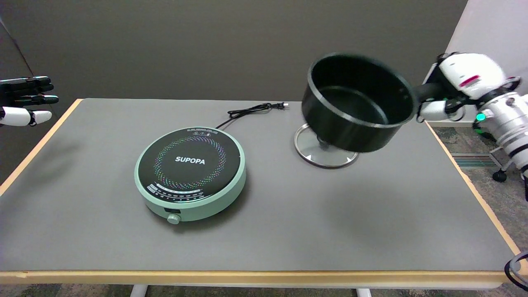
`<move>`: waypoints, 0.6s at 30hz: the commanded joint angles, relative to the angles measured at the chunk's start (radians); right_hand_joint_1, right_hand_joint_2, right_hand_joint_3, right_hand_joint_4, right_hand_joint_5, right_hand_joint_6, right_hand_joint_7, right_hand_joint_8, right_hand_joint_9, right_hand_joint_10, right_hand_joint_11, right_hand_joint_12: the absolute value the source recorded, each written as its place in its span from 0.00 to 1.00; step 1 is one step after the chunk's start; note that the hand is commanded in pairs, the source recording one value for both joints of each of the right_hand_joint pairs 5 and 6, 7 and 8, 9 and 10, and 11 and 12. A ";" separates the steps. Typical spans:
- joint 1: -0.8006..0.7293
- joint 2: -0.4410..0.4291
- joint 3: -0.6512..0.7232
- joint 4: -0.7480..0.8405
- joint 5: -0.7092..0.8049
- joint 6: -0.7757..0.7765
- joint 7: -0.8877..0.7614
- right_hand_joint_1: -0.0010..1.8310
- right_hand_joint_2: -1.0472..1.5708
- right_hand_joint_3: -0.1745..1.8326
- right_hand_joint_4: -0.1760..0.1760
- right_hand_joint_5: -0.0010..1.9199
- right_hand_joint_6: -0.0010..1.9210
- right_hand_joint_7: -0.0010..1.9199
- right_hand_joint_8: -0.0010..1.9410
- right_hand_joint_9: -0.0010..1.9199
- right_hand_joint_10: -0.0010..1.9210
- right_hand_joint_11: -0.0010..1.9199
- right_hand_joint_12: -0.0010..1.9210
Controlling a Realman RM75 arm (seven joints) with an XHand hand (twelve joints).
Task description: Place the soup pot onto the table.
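The black soup pot (355,103) hangs in the air over the table's right side, tilted so its empty inside faces me. My right hand (456,88) grips the pot's handle at the far right, beyond the table's edge. The pot partly hides a glass lid (326,150) lying flat on the grey table (288,231) beneath it.
A mint-green induction cooker (190,172) marked SUPOPA sits left of centre, its black cord (251,110) trailing toward the back edge. The idle left hand (24,101) hovers at the upper left. The table's right edge (474,189) runs close below the arm.
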 commanded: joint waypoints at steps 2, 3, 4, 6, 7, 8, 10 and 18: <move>-0.018 0.159 -0.252 0.006 -0.094 -0.094 0.017 0.58 0.69 0.64 0.40 1.00 0.99 1.00 0.98 1.00 0.99 1.00 0.99; -0.026 0.148 -0.252 0.007 -0.094 -0.094 0.017 0.58 0.69 0.64 0.40 1.00 0.99 1.00 0.98 1.00 0.99 1.00 0.99; -0.031 0.142 -0.252 0.009 -0.094 -0.093 0.016 0.58 0.69 0.64 0.40 1.00 0.99 1.00 0.98 1.00 0.99 1.00 0.99; -0.046 0.117 -0.251 0.011 -0.094 -0.084 0.014 0.58 0.69 0.64 0.41 1.00 1.00 1.00 0.98 1.00 1.00 1.00 1.00; -0.049 0.111 -0.251 0.011 -0.094 -0.082 0.010 0.58 0.69 0.64 0.41 1.00 1.00 1.00 0.99 1.00 1.00 1.00 1.00; -0.056 0.097 -0.255 0.010 -0.095 -0.079 0.003 0.58 0.69 0.64 0.41 1.00 1.00 1.00 0.99 1.00 1.00 1.00 1.00; -0.059 0.074 -0.265 0.006 -0.106 -0.071 -0.006 0.58 0.69 0.64 0.41 1.00 1.00 1.00 0.99 1.00 1.00 1.00 1.00; -0.048 -0.114 -0.254 0.000 -0.254 -0.035 -0.019 0.58 0.69 0.63 0.41 1.00 1.00 1.00 0.99 1.00 1.00 1.00 1.00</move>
